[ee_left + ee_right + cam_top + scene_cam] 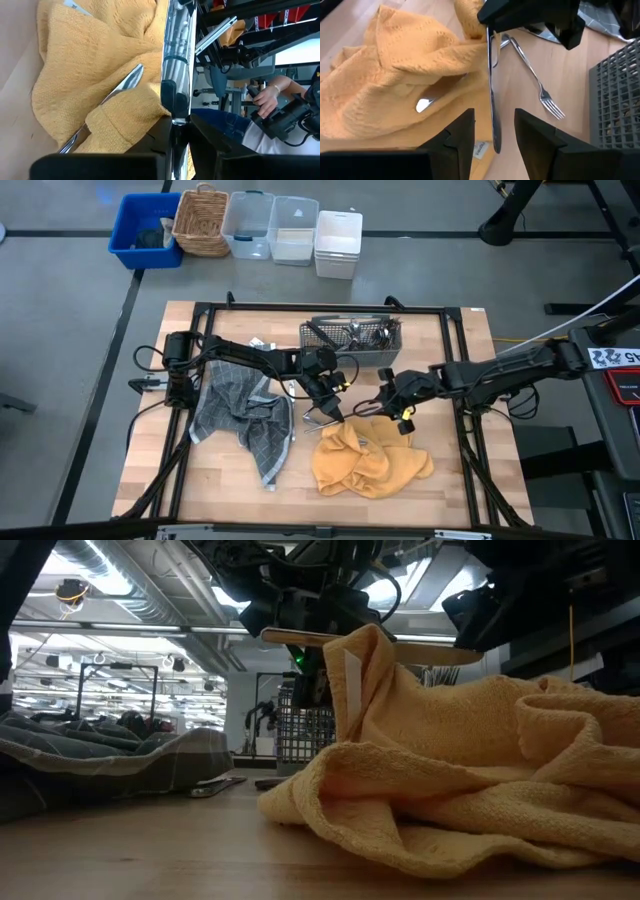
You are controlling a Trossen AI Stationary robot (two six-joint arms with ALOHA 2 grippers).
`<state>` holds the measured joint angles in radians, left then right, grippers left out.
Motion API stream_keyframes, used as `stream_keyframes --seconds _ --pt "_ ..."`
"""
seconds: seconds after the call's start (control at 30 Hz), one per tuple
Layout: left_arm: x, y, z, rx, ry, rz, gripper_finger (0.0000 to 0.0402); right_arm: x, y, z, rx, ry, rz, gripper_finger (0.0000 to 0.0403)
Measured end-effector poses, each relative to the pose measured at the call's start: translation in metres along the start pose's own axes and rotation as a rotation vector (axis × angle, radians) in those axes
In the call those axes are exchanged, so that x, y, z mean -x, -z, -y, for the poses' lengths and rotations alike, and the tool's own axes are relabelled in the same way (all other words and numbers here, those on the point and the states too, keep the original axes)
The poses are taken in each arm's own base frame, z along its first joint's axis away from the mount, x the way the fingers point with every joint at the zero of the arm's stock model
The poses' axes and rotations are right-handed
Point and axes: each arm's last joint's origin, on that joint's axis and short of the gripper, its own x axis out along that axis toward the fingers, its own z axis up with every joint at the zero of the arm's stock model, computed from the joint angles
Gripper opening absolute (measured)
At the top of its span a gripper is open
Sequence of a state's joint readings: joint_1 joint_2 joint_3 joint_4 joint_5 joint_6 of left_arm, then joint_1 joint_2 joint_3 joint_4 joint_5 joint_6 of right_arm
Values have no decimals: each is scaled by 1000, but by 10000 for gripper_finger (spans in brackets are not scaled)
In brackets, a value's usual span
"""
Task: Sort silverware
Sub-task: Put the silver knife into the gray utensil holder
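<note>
Yellow towel lies crumpled near the desk's front edge. Just above it, the left gripper pinches a knife. Facing it, the right gripper is open around the blade.

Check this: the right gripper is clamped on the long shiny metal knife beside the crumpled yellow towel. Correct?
No: the left gripper is clamped on the long shiny metal knife beside the crumpled yellow towel, as the left wrist view shows; the right gripper stands open.
</note>
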<state>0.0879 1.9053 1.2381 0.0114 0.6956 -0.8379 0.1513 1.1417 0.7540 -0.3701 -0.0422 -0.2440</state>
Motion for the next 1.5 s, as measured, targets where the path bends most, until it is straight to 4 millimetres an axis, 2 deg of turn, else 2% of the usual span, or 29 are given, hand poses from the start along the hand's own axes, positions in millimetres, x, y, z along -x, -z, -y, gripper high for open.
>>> stream_keyframes --seconds 0.27,0.53,0.77,1.13,1.27,1.5 --pt "0 0 0 -3 0 1 41 -3 1 1 -1 30 -20 137" --pt "0 0 0 -3 0 1 44 -6 2 1 -1 28 -33 99" --pt "0 0 0 -3 -1 1 40 -18 6 1 -3 15 -87 82" --pt "0 0 0 -3 0 -1 42 -19 5 1 -6 16 -82 39" --pt "0 1 0 -5 -3 -1 57 -19 5 1 -7 20 -83 8" --pt "0 0 0 -8 -1 0 92 -19 6 0 -40 12 -86 3"
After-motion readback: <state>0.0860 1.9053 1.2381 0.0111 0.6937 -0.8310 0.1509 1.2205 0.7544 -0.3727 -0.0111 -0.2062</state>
